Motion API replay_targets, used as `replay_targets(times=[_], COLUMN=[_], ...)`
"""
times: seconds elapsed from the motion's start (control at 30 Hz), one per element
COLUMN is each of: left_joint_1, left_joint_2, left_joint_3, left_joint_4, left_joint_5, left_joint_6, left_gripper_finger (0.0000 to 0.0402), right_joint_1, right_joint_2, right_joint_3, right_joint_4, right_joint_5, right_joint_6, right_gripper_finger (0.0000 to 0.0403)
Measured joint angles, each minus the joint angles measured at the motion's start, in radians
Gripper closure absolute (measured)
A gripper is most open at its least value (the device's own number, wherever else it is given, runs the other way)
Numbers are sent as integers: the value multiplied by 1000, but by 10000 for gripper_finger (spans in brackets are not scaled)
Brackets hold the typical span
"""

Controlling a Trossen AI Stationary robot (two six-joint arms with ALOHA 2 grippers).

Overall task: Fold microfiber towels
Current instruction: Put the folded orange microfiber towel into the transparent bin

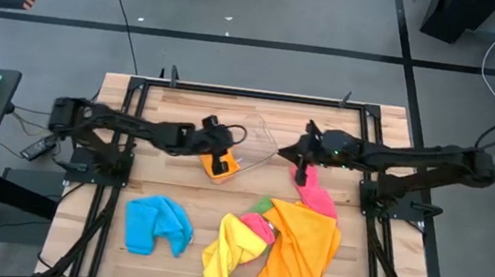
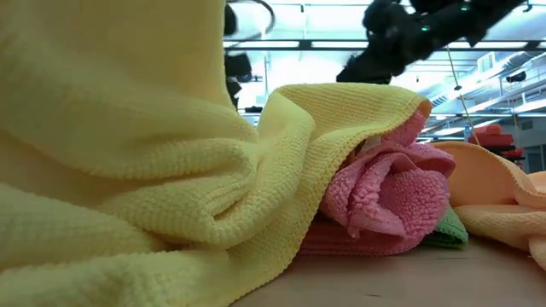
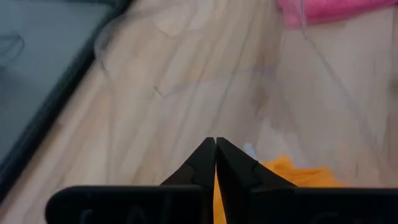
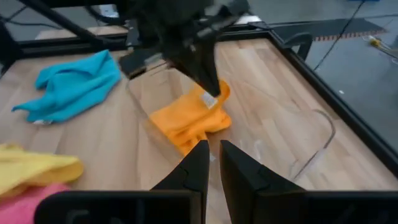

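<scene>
A small folded orange towel lies on the floor of the clear plastic tub at the table's middle. My left gripper is shut and slants down over this towel, its tips by the white tag. My right gripper hovers at the tub's right side, above the far end of the pink towel. A narrow gap shows between its fingers, with nothing in it. The blue towel, the yellow towel and a larger orange towel lie crumpled near the front. My left gripper comes at the folded orange towel from above and from the table's left, fingers shut, with the tips near the white tag. Orange cloth shows between the fingers in the left wrist view. I cannot tell whether the tips touch the towel.
A green towel peeks out between the pink and yellow ones. In the low view the yellow towel fills the foreground, with pink and green behind it. Black frame rails edge the table. Bare wood lies at the far left.
</scene>
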Motion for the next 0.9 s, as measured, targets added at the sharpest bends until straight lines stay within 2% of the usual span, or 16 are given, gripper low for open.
replay_targets(times=[0.1, 0.23, 0.4, 0.53, 0.7, 0.9], left_joint_1=[19, 53, 93, 124, 123, 124], left_joint_2=[89, 188, 274, 333, 413, 493], left_joint_3=[99, 245, 421, 535, 602, 605], left_joint_4=[-87, -282, -557, -710, -821, -842], left_joint_5=[23, 93, 141, 278, 324, 322], left_joint_6=[-23, -60, -108, -161, -212, -243], left_gripper_finger=[387, 395, 381, 380, 395, 375], right_joint_1=[28, 73, 114, 129, 134, 133], right_joint_2=[-63, -126, -170, -183, -188, -187], right_joint_3=[-58, -124, -184, -215, -243, -248], right_joint_4=[0, 2, 29, 33, 27, 42], right_joint_5=[-2, -3, -3, -3, -3, -3], right_joint_6=[0, -1, -15, -18, -33, -84], right_gripper_finger=[358, 358, 358, 358, 358, 358])
